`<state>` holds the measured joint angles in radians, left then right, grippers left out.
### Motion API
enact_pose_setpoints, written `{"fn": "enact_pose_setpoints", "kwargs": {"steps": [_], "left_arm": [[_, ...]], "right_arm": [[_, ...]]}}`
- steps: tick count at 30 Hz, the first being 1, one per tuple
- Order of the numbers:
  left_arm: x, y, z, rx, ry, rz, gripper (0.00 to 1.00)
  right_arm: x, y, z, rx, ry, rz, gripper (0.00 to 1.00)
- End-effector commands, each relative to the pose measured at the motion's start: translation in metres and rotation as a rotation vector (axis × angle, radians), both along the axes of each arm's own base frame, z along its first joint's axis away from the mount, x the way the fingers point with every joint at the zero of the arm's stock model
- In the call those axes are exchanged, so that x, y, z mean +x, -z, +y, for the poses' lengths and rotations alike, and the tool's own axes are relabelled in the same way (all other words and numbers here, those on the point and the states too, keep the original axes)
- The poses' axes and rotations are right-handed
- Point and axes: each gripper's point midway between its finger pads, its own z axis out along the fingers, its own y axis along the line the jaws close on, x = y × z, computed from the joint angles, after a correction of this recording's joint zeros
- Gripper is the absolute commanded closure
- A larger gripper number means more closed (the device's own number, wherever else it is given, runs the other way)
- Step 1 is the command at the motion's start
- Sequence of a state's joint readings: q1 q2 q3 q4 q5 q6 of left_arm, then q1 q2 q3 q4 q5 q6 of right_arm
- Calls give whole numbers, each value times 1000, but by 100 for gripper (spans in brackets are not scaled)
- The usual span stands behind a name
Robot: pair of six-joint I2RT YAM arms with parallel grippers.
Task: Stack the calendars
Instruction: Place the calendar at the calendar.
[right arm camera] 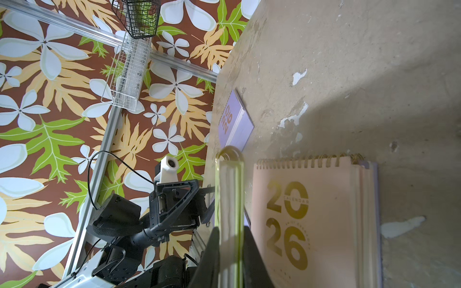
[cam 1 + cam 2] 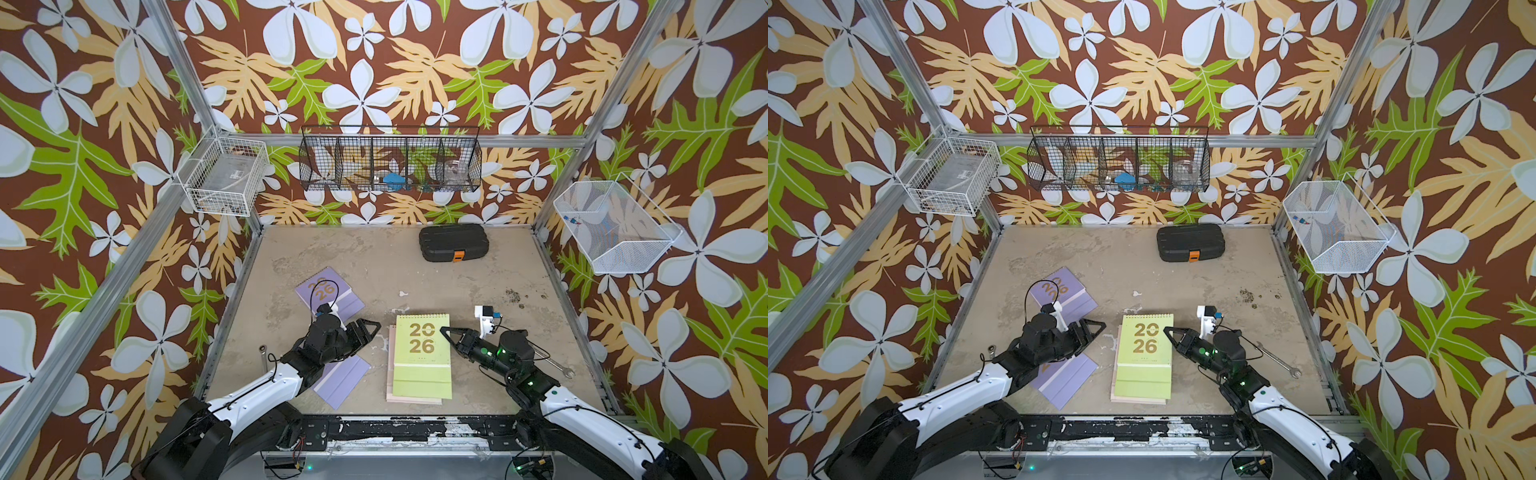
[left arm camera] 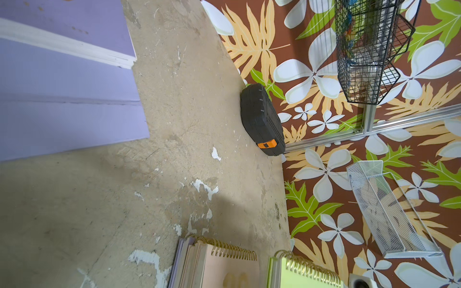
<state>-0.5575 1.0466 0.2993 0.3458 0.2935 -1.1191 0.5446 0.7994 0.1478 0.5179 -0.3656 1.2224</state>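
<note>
Lime green calendar (image 2: 422, 353): clamped by right gripper (image 2: 443, 330) fingers, over pink stack (image 1: 311, 224), near tabletop front edge. Lilac calendar (image 2: 328, 282) toward left edge; second lilac calendar (image 2: 345, 380) partly under left gripper (image 2: 372, 329), fingers wide, empty.

Forearms white shells: left arm (image 2: 253, 390), right arm (image 2: 590, 415). Wrists black. Left claw (image 2: 368, 333) and right claw (image 2: 444, 331) black too, fingers like triangular frames. Thin black cables (image 1: 88, 182) loop along shells. White camera housing (image 2: 484, 316) on each wrist (my eyes). Green lights (image 2: 502, 353) on right wrist.
</note>
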Motion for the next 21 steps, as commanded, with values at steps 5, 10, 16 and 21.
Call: {"fn": "enact_pose_setpoints", "kwargs": {"steps": [5, 10, 16, 21], "left_arm": [[-1, -8, -13, -82, 44, -9, 29], [-1, -8, -18, -107, 64, -5, 28], [-2, -7, -25, -119, 93, 4, 28], [-2, -6, -32, -127, 123, 11, 28]], "right_arm": [[4, -10, 9, 40, -26, -41, 92], [7, -5, 11, 29, -25, -30, 92], [7, 2, 12, 32, -25, -12, 92], [9, 7, 15, 28, -31, -3, 92]]}}
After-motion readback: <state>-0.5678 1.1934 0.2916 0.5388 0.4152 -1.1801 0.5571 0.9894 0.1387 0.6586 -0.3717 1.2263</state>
